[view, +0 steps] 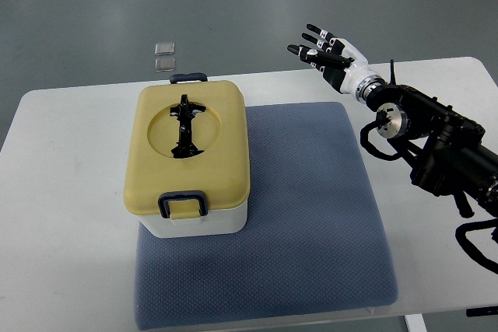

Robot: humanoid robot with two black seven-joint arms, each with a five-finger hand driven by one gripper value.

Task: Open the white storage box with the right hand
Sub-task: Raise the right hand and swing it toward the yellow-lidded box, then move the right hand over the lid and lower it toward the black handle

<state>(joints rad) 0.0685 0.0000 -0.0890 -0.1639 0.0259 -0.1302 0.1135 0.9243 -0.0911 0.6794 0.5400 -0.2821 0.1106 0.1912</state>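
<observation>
Right hand [325, 50] raised over far table [70, 215] edge, fingers spread, holding nothing, well apart from box [187, 159] so nothing blocks the lid yet. Box down-left of hand, sitting on blue mat [311, 215], likely for grip. White body, tan lid [187, 145] shut, dark folded handle in recess, clasps [184, 204] front and back, seemingly latched

White table [70, 215] with blue-grey mat [311, 215] under storage box [187, 157].
</observation>
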